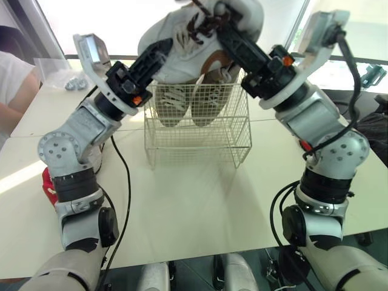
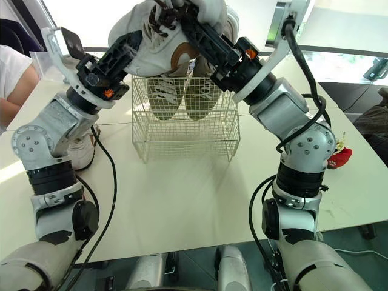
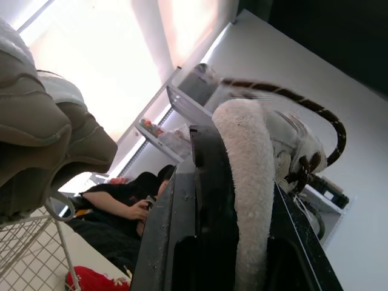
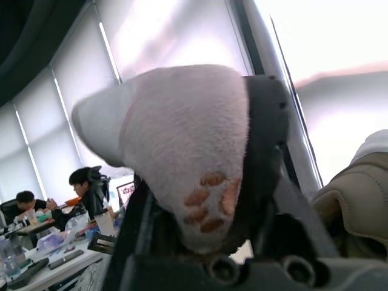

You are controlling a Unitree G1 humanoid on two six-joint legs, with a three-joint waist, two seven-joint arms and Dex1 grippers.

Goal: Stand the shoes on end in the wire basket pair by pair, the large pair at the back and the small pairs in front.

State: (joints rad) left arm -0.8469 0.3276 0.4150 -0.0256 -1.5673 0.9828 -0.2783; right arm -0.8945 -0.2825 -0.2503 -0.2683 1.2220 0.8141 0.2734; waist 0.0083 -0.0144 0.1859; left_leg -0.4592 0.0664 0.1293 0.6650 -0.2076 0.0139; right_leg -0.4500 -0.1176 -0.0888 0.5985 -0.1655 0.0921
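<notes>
A small white shoe (image 1: 182,45) with brown laces hangs in the air over the wire basket (image 1: 200,136), held by both grippers. My left gripper (image 1: 162,51) is shut on its fuzzy white collar (image 3: 248,182). My right gripper (image 1: 221,27) is shut on its tongue (image 4: 182,145), which bears a brown paw print. Inside the basket two shoes (image 1: 191,103) stand on end side by side, laces towards me. Another white shoe (image 2: 82,151) lies on the table beside my left arm.
A person (image 1: 15,85) sits at the table's far left, with a clear plastic bag (image 1: 66,79) nearby. One red object (image 1: 47,182) lies by my left arm, another (image 2: 339,156) by my right arm. The white table (image 1: 194,206) lies open in front of the basket.
</notes>
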